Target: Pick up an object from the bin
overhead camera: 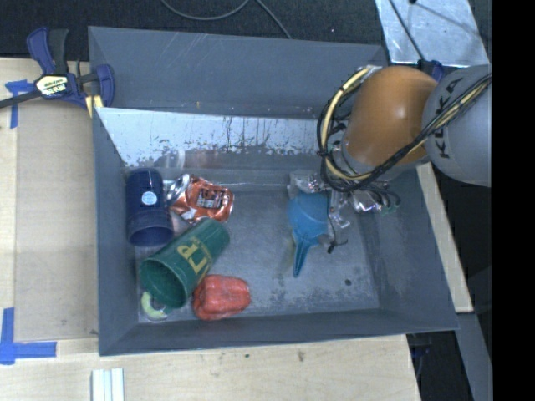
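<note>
Bin (251, 140): grey metal with sloped walls and a scuffed, speckled floor; it takes up the middle of the frame.
Arm (389, 115): comes in from the right at the upper right of the bin, under a glossy orange dome looped with black and yellow cables.
Green cup (185, 261): tapered plastic, lying on its side at lower left with its mouth toward the lower left corner.
Blue mug (146, 207): dark, smooth cylinder by the left wall.
Funnel (308, 217): light blue plastic, right of centre. The wide cone is uppermost and the thin spout points down and slightly left, so the long axis is nearly vertical in the frame.
Red lump (221, 297): rounded and pepper-like, beside the cup.
Packet (202, 200): crumpled orange and silver foil.
Tool (338, 221): metal, at the funnel's right rim; I cannot tell whether it is spread or pressed together.
</note>
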### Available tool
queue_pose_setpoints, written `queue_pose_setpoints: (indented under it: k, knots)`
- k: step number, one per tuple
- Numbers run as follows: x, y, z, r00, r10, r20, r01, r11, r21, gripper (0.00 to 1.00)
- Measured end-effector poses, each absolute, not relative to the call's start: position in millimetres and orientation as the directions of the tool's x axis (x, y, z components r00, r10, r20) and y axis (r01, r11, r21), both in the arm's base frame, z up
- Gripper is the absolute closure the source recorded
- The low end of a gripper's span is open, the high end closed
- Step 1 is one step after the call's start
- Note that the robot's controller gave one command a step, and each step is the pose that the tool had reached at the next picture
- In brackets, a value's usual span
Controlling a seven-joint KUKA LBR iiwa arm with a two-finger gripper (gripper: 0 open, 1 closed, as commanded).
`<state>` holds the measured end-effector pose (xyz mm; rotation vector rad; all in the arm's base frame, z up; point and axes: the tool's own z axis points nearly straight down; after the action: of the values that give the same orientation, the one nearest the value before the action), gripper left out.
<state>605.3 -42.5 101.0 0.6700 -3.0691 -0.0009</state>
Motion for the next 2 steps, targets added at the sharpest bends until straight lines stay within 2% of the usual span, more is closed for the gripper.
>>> queue_pose_setpoints:
  k: [1,2]
  knots:
    - [612.6,-49,113,-0.786,-0.619,-0.008,-0.619,0.786,-0.006,0.0]
    - [605.5,-38,77,-0.733,-0.68,-0.004,-0.68,0.733,-0.003,0.0]
